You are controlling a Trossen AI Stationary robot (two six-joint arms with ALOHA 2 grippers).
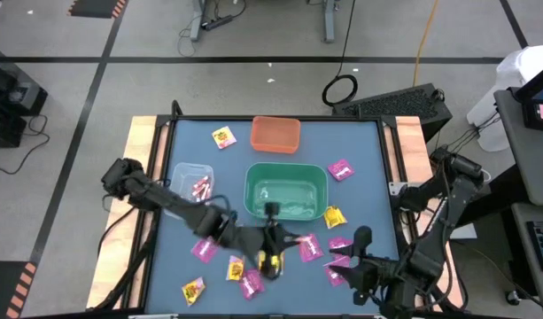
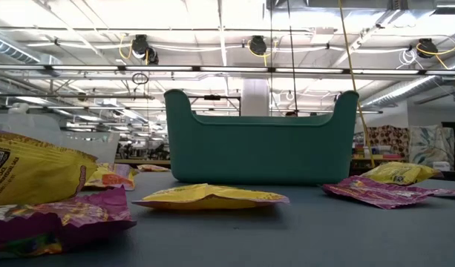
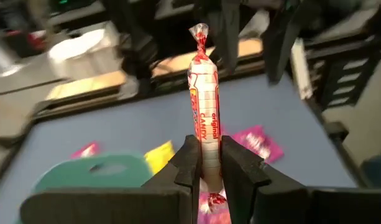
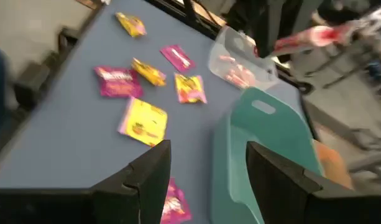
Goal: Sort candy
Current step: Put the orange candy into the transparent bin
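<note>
Counter (image 1: 360, 146) carries the green bin (image 1: 285, 189) at its middle, the landmark here. Behind it sits the orange bin (image 1: 275, 134); the clear bin (image 1: 191, 182) lies to its left, holding pink-white sticks. Magenta packets (image 1: 340, 169) and yellow packets (image 1: 222, 137) lie scattered around it. In front, the left gripper (image 3: 207, 169) has its fingers clamped on a stick candy (image 3: 204, 112). Right gripper (image 4: 207, 163), front-right of the bin, has its fingers spread, empty.
</note>
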